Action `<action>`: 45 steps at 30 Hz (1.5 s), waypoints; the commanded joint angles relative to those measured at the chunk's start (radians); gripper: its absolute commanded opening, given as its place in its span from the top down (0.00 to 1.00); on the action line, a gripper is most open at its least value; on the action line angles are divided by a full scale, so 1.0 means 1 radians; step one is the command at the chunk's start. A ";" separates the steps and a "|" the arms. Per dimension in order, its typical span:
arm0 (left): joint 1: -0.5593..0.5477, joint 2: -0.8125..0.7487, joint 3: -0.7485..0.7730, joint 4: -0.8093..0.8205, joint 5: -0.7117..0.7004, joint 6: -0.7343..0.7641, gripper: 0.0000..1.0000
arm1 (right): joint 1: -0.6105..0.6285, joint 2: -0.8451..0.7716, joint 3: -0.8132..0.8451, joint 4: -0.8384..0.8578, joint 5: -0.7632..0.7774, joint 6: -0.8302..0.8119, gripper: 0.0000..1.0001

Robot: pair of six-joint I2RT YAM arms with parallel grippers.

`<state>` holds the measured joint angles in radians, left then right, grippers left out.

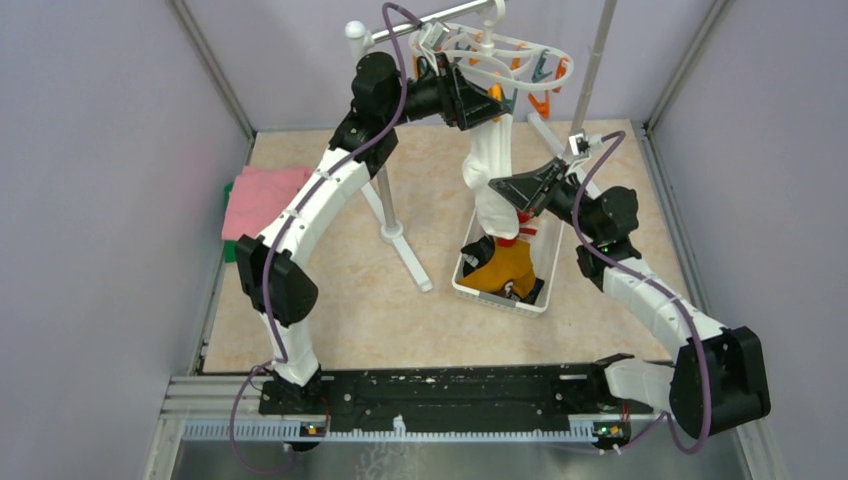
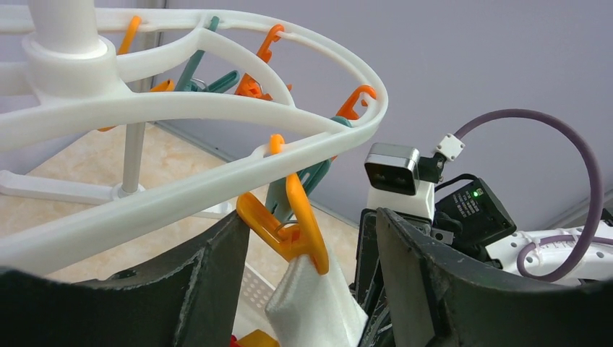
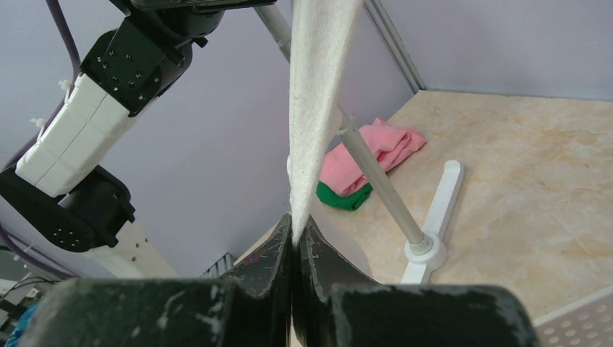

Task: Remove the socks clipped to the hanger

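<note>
The white hanger [image 1: 500, 48] hangs from the rack at the back; it also shows in the left wrist view [image 2: 217, 108]. An orange clip [image 2: 293, 228] on it holds a white sock [image 1: 492, 150] that hangs straight down. My left gripper [image 1: 488, 103] is open, its jaws on either side of that clip [image 2: 311, 242]; the left finger [image 2: 209, 282] touches the clip's handle. My right gripper [image 1: 498, 186] is shut on the lower part of the white sock [image 3: 318, 94], pinched at the fingertips [image 3: 296, 235]. Mustard-yellow [image 1: 503, 266], red and black socks lie in a white basket [image 1: 468, 291].
The grey-and-white pole rack [image 1: 384, 195] stands left of the basket, with a white foot [image 1: 412, 262] running toward the front. Folded pink [image 1: 260, 195] and green [image 1: 229, 249] cloths lie at the left wall. Spare orange and teal clips [image 1: 540, 80] dangle from the hanger.
</note>
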<state>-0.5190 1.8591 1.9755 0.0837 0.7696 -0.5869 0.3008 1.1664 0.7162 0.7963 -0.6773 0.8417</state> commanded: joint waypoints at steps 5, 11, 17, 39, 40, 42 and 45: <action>0.004 0.036 0.042 0.040 -0.008 -0.057 0.33 | 0.021 0.022 0.027 0.039 -0.048 0.006 0.97; 0.004 0.037 0.048 0.026 -0.033 -0.062 0.50 | 0.044 0.036 0.021 0.024 -0.045 -0.015 0.97; 0.011 0.033 0.035 0.015 -0.037 -0.070 0.68 | 0.046 0.036 0.022 0.020 -0.039 -0.017 0.97; 0.077 -0.176 -0.273 -0.172 0.004 0.055 0.01 | -0.001 -0.062 0.048 -0.465 0.233 -0.366 0.96; 0.080 -0.196 -0.314 -0.185 0.020 0.081 0.01 | -0.003 -0.062 0.046 -0.484 0.258 -0.380 0.97; 0.082 -0.239 -0.376 -0.227 0.059 0.136 0.01 | -0.004 -0.065 0.030 -0.506 0.316 -0.389 0.94; 0.082 -0.309 -0.493 -0.308 0.122 0.260 0.01 | -0.005 -0.071 -0.002 -0.517 0.365 -0.401 0.89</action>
<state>-0.4412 1.6588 1.5925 -0.0956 0.7975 -0.4847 0.3042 1.1267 0.7151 0.3340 -0.4305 0.5144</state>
